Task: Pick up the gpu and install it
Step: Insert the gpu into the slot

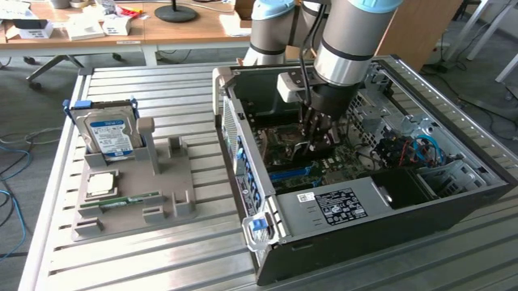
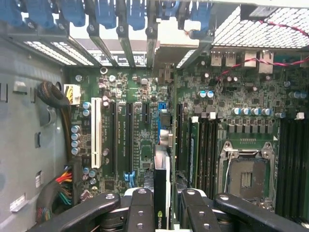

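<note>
A wooden desk [image 1: 206, 30] stands behind the slatted metal table [image 1: 162, 254] on grey floor [image 1: 33, 103].

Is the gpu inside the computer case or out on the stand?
Inside: the end effector grips the gpu edge-on over the motherboard. Seated or not, cannot tell.

Table [image 1: 162, 267]: ribbed bare metal, dull silver finish.
Holder [image 1: 133, 182] on it: matt grey plastic, smooth.
Hard drive [image 1: 109, 133]: bare silver metal with a glossy blue-and-white label.
Computer case [image 1: 364, 242]: matt black sheet metal outside, bare perforated metal inside.
Motherboard [image 2: 145, 96]: green lacquered board with a slight sheen, carrying black and white plastic slots.
Gripper [image 2: 165, 198]: matt black links with bright metal screws.
Graphics card [image 2: 161, 179]: dark and matt.
Far desk [image 1: 202, 30]: smooth wood.
</note>
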Robot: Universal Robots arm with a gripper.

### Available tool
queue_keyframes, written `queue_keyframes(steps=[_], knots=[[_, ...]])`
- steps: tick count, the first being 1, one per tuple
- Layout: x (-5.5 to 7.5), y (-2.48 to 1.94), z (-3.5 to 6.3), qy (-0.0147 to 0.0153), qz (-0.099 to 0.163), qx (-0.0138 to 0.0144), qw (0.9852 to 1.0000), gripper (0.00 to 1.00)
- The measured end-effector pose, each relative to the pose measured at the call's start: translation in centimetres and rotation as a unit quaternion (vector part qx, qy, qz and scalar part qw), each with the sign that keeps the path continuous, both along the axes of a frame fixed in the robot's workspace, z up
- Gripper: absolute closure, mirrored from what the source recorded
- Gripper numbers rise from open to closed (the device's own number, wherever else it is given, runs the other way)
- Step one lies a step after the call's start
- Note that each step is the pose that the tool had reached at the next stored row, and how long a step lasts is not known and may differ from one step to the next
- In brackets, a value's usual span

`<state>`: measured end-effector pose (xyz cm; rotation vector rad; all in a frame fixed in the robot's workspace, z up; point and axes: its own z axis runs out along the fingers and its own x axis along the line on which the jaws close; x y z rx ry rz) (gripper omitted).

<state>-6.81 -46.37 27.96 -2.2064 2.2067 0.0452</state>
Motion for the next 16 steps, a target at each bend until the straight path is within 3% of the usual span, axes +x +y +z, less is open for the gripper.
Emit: queue_keyframes(steps=[16], knots=[[-0.28,-0.21,-0.58,-0.0001,0.0,-0.0002,1.0,0.73]])
